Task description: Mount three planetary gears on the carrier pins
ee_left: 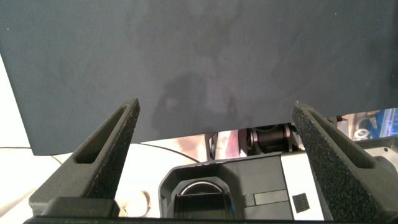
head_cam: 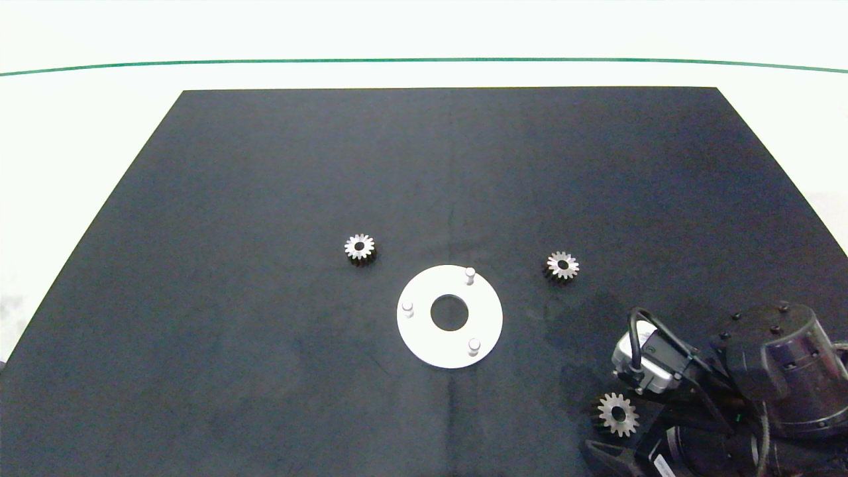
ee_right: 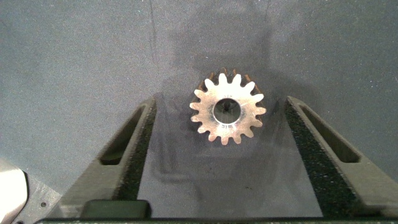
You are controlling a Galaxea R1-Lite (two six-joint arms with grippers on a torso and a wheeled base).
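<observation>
Three planetary gears lie flat on the black mat: one [head_cam: 360, 247] left of the white disc [head_cam: 424, 331], one [head_cam: 562, 265] to its right, and one [head_cam: 617, 414] near the front right. Three carrier pins [head_cam: 470, 275] [head_cam: 407, 309] [head_cam: 474, 346] stand bare on the disc. My right gripper [ee_right: 221, 104] is open and hangs over the front-right gear [ee_right: 227, 116], which lies between the fingers with a gap on each side. My left gripper [ee_left: 216, 104] is open and holds nothing, over the mat's near edge, outside the head view.
The black mat [head_cam: 265, 199] covers most of the white table, and a green line [head_cam: 424, 61] runs along the far side. My right arm [head_cam: 762, 371] fills the front right corner. Robot base parts [ee_left: 249, 186] show below the left gripper.
</observation>
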